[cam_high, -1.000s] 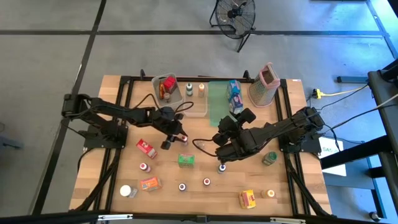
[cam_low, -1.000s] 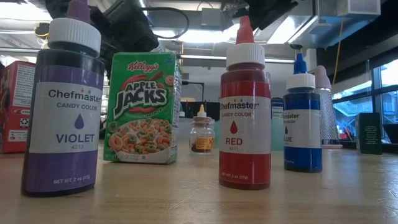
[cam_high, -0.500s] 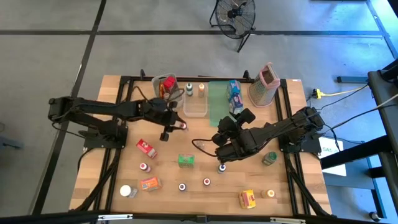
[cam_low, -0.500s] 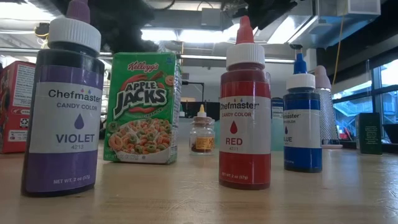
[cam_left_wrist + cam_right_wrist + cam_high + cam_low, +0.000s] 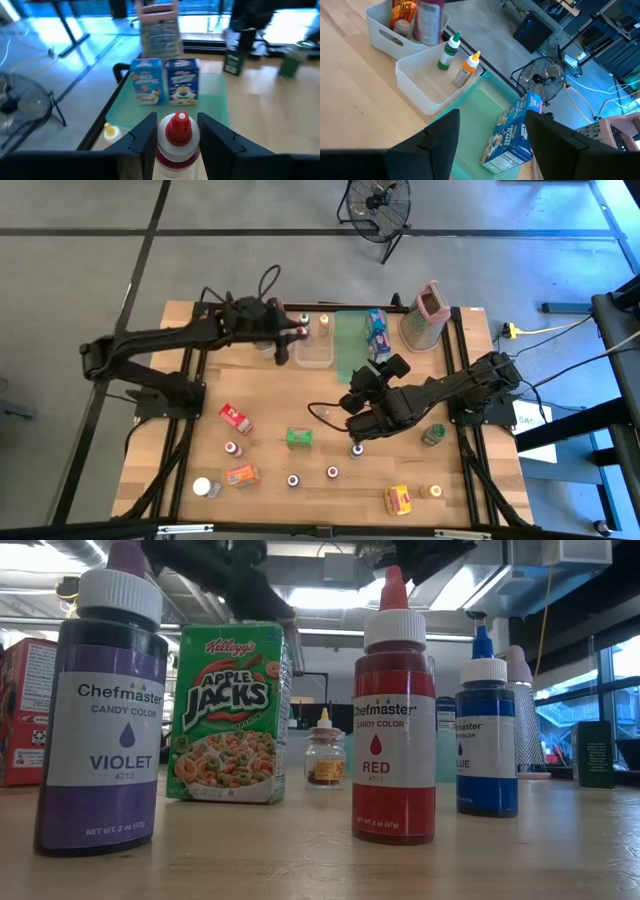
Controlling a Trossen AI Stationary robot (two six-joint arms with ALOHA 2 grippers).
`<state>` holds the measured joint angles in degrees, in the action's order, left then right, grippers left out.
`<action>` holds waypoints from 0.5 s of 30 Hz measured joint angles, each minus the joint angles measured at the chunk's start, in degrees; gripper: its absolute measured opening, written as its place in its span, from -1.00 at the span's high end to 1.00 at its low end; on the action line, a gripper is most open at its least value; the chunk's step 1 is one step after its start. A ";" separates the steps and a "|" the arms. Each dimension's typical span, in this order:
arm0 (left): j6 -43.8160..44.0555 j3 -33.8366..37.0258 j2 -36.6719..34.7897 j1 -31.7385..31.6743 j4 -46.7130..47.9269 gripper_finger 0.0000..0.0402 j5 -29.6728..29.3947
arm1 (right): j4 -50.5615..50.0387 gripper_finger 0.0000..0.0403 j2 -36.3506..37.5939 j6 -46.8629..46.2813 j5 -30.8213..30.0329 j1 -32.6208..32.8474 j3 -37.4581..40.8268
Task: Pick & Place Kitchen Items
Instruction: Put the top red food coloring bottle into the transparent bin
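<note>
My left gripper (image 5: 292,334) is shut on a small bottle with a red cap (image 5: 178,129), high above the left part of a clear bin (image 5: 313,350) at the table's far middle. My right gripper (image 5: 352,402) hovers open over the table's middle with nothing between its fingers (image 5: 492,145). On the wood below stand a red box (image 5: 235,418), a green box (image 5: 299,438), several small bottles such as the blue-capped one (image 5: 357,450), and a yellow box (image 5: 398,500). The low view shows violet (image 5: 100,710), red (image 5: 395,710) and blue (image 5: 487,730) bottles and the Apple Jacks box (image 5: 228,715). My left gripper pinches the red-capped bottle between its two fingers (image 5: 145,137), one on each side of its white collar and shoulder (image 5: 175,152). The fingers come nearly level from the table's left. The bottle is lifted clear and stands about upright, cap up.
A second clear bin (image 5: 266,318) with packets stands left of the first. A green-capped (image 5: 447,52) and an orange bottle (image 5: 465,70) stand at the first bin's far side. A green tray (image 5: 350,350) holds cereal boxes (image 5: 377,335); a metal grater (image 5: 427,315) stands far right.
My left gripper has risen from the table's middle and swung toward the far edge with the red-capped bottle, tipping up toward level. It now hangs over the clear bins. The bottle stays in its fingers, lifted clear.
</note>
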<state>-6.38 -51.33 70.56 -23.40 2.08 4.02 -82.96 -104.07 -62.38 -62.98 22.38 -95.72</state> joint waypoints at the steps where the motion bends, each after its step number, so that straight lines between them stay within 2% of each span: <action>1: 0.82 -0.02 1.17 -0.64 -0.98 0.43 0.01 | 0.04 -0.13 0.00 -0.01 -0.02 -0.01 0.00; 9: 4.30 -0.02 12.38 -4.03 -8.56 0.43 -0.03 | 0.63 -0.13 0.00 -0.04 -1.70 -0.28 0.00; 15: 4.30 -0.02 18.02 -5.43 -11.13 0.43 -3.04 | 0.60 -0.13 0.02 0.07 -1.64 -0.28 0.00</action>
<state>-2.09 -51.35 88.59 -28.82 -9.05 0.98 -82.37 -104.05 -62.30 -64.62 22.11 -95.72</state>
